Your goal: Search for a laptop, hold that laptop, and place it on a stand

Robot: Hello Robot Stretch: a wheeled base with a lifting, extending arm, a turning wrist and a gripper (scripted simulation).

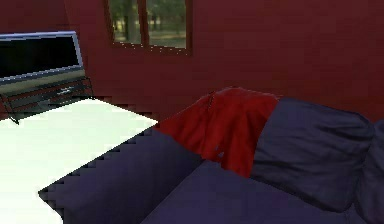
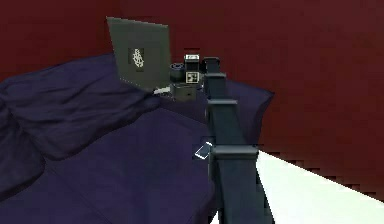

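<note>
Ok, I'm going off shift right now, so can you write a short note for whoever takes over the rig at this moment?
End effector: at the lower corner of the laptop, at the far end of the arm. Cannot tell whether it holds anything.
Laptop: grey, standing tilted above the dark blue cushions.
Stand: a dark stand under the TV, at the forward view's left.
Done: laptop found, end effector brought to it.
Left: confirm the hold, carry the laptop to the stand, set it down there.
</note>
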